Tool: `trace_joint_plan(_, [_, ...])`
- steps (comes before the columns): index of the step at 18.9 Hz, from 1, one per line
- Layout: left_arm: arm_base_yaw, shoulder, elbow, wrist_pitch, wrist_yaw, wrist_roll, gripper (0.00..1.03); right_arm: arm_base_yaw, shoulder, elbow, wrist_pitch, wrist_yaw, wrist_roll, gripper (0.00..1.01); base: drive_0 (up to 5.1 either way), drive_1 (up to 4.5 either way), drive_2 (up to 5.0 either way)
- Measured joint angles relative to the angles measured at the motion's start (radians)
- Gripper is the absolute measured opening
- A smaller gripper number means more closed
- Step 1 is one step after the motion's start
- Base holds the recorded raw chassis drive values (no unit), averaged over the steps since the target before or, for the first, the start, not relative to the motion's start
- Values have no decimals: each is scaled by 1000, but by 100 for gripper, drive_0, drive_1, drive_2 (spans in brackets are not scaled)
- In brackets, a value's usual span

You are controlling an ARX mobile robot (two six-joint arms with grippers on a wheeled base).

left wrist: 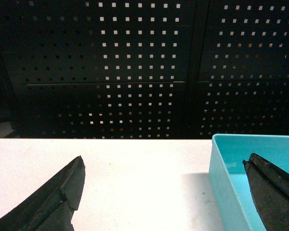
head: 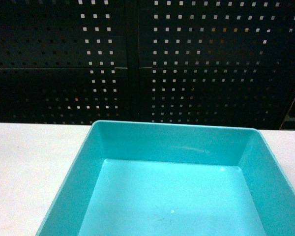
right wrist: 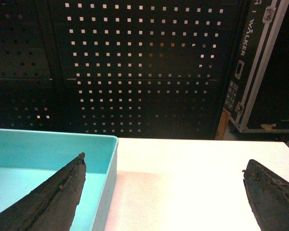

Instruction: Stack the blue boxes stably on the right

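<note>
One turquoise tub (head: 172, 196) sits on the white bench (head: 29, 162) at 6 o'clock in the head view. Left gripper (left wrist: 164, 173) gapes wide well above the table, astride nothing; right gripper (right wrist: 164, 171) gapes well above the table too, astride nothing.

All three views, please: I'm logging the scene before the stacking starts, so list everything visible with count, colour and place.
Blue box: one, light turquoise, empty, on the table directly before the robot, between the two grippers.
Table: one, white, under the box.
Perforated panels: black, along the back behind the table.
Flight case: one, black with metal edging, leaning at far right in the right wrist view.
Left gripper: open, black fingers pointing forward in the air, nothing between them.
Right gripper: open, black fingers pointing forward in the air, nothing between them.
</note>
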Motion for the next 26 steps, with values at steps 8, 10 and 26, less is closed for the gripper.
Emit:
trace_joint_plan(8, [0,0,0,0,0,0,98,0,0,0,0,0,0,98,0,0,0])
trace_joint_plan(10, [0,0,0,0,0,0,98,0,0,0,0,0,0,98,0,0,0])
trace_joint_plan(26, [-171,626,106,426,-83,-23,98,-36,559,107,419,-145,-58,98,0,0,0])
